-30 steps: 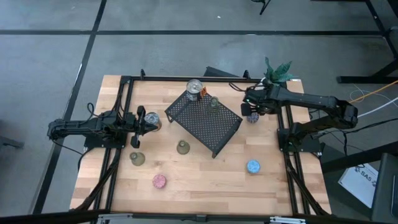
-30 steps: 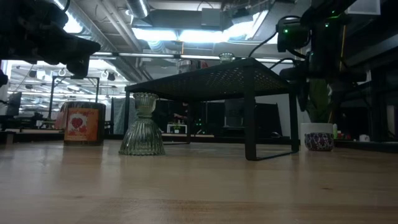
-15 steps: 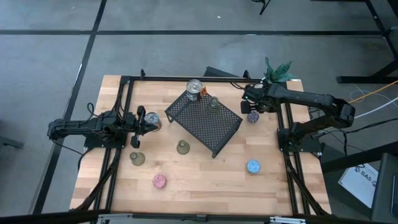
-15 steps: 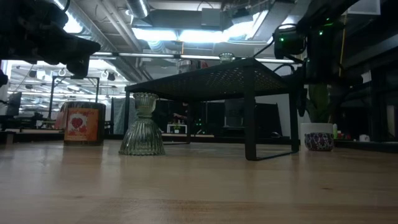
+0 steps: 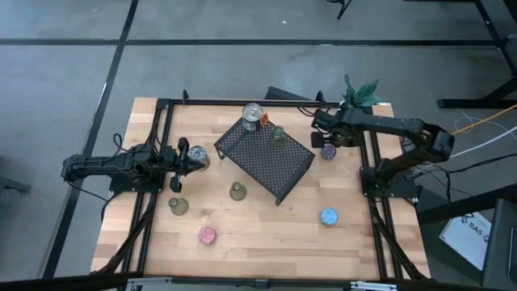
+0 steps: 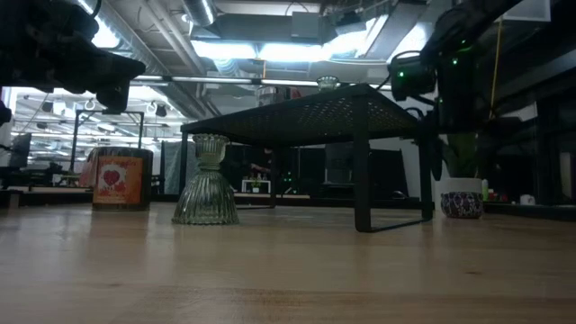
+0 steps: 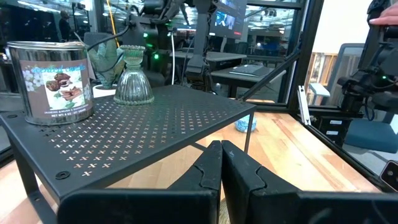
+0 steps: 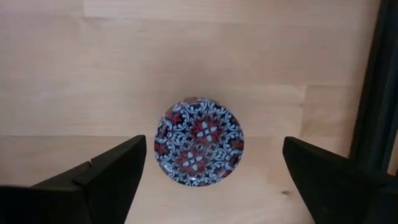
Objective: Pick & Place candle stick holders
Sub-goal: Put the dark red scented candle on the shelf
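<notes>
Candle stick holders are spread over the wooden desk (image 5: pixel 266 234) in the high view. A purple patterned holder (image 5: pixel 328 151) sits right of centre in the upper half of the frame, just right of the black mesh rack (image 5: pixel 265 160). A blue holder (image 5: pixel 328 217) lies toward the lower right, a pink holder (image 5: pixel 208 235) toward the lower left, and two olive-green holders stand left of centre: one (image 5: pixel 178 206) left of the other (image 5: pixel 237 191), which sits by the rack's lower edge. A clear glass holder (image 5: pixel 278 132) stands on top of the rack near its upper corner, beside a labelled tin can (image 5: pixel 253 115).

The right tool (image 5: pixel 321 134) hangs just above and to the upper left of the purple patterned holder, its fingers spread wide and grasping nothing. Its wrist view looks straight down on that holder (image 8: pixel 199 140), which lies between the two dark fingers (image 8: pixel 102 177) without touching them, on bare wood.

The left tool (image 5: pixel 199 157) rests at the left side of the desk, pointing toward the rack, its fingers clenched together and empty. In its wrist view the closed fingers (image 7: pixel 211 180) point at the rack, with the can (image 7: pixel 51 81) and the glass holder (image 7: pixel 134 74) standing on the mesh top.

A small potted green plant (image 5: pixel 360 91) stands at the desk's upper right corner.
</notes>
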Robot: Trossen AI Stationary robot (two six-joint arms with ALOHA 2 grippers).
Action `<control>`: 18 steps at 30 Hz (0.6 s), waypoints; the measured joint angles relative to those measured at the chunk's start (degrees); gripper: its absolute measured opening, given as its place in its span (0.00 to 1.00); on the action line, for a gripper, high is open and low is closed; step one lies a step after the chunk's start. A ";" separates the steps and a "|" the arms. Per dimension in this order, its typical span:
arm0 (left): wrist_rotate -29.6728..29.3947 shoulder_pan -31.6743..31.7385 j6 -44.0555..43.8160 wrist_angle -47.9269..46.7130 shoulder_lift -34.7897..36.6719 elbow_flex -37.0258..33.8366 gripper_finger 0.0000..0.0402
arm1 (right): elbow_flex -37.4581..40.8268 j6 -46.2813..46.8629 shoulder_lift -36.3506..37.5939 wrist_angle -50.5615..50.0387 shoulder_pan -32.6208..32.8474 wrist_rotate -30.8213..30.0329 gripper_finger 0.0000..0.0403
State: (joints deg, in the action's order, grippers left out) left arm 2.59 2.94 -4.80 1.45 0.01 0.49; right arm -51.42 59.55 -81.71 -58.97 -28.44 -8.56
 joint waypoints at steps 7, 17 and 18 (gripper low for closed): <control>0.00 0.00 0.00 0.00 0.00 -0.02 0.00 | 0.01 -0.02 -2.34 0.89 -1.03 1.70 0.95; 0.00 0.00 0.00 0.00 0.00 -0.02 0.00 | 5.10 0.75 -3.19 6.68 -1.19 4.95 0.95; 0.00 0.00 0.00 0.00 0.00 -0.01 0.00 | 5.50 0.92 -3.19 6.95 -1.19 4.97 0.95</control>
State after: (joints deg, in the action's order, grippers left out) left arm 2.59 2.94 -4.80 1.45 0.01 0.48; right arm -45.92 60.47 -84.90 -52.02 -29.63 -3.60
